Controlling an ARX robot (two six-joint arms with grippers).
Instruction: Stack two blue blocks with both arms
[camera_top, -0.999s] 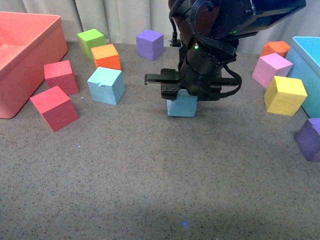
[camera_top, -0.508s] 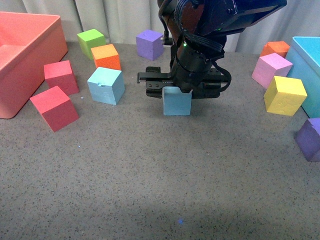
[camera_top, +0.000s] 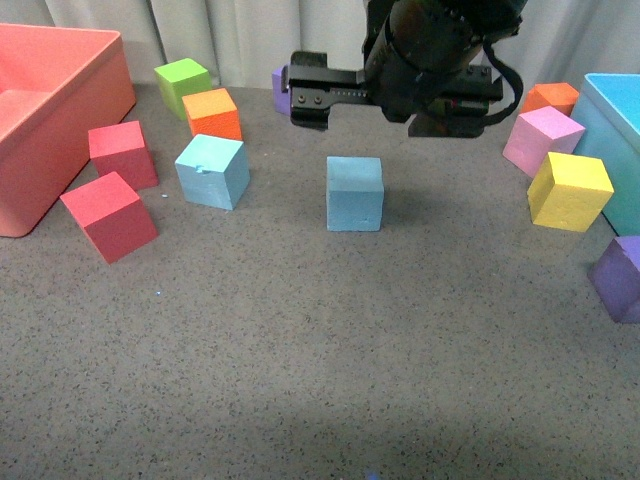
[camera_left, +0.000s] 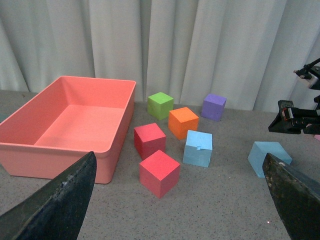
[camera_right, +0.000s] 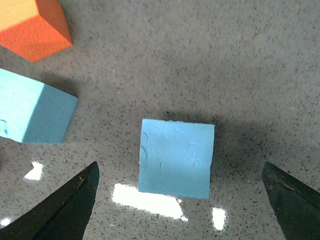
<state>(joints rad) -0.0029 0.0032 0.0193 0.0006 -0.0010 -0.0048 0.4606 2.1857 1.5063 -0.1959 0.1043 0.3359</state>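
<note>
One blue block (camera_top: 354, 193) (camera_right: 176, 158) stands alone on the grey table near the middle. The other blue block (camera_top: 212, 171) (camera_left: 198, 148), with a nick on its top edge, rests to its left beside an orange cube (camera_top: 211, 113). My right gripper (camera_top: 395, 98) (camera_right: 179, 172) hovers open above the middle block, its fingers wide on either side and clear of it. My left gripper (camera_left: 179, 157) is open and empty, held well back from the cubes; it does not show in the front view.
A coral bin (camera_top: 40, 110) fills the far left, with two red cubes (camera_top: 108, 214) beside it. Green (camera_top: 182, 84) and purple (camera_top: 281, 88) cubes stand at the back. Pink (camera_top: 542, 140), yellow (camera_top: 570, 190) and purple (camera_top: 620, 278) cubes sit by the turquoise bin (camera_top: 618, 105) on the right.
My right gripper was down around the middle blue block, shifted slightly left with it, then let go and rose above it. The block now stands free.
</note>
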